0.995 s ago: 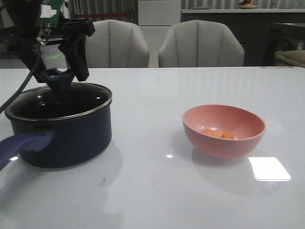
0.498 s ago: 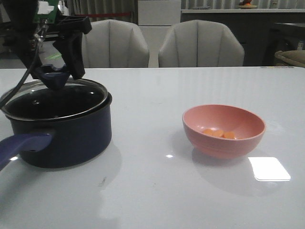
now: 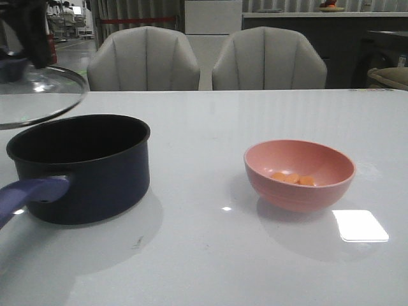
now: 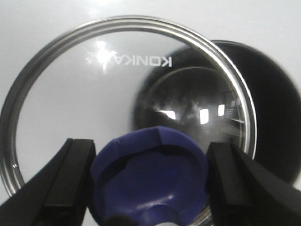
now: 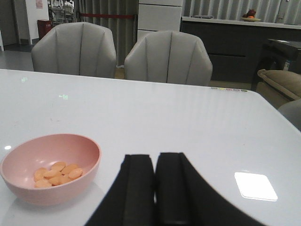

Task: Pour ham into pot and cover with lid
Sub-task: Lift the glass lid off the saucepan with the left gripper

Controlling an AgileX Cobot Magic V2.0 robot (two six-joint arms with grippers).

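The dark navy pot (image 3: 89, 185) stands uncovered at the table's left, its blue-purple handle (image 3: 32, 191) pointing toward the front left. The glass lid (image 3: 38, 95) hangs tilted above and left of the pot, off to one side of its opening. My left gripper (image 4: 150, 143) is shut on the lid's blue knob (image 4: 150, 188); through the lid (image 4: 94, 94) I see the pot (image 4: 268, 108). Ham (image 3: 293, 178) pieces lie in the pink bowl (image 3: 299, 194) at centre right. My right gripper (image 5: 154, 157) is shut and holds nothing, to the right of the bowl (image 5: 47, 193) with its ham (image 5: 56, 173).
Two grey chairs (image 3: 143, 60) (image 3: 268, 60) stand behind the table's far edge. A bright window reflection (image 3: 360, 225) lies on the white tabletop right of the bowl. A wide stretch of bare table separates pot and bowl.
The lid has come off the pot and risen up and to the left with my left gripper. Pot, bowl and ham have stayed put.
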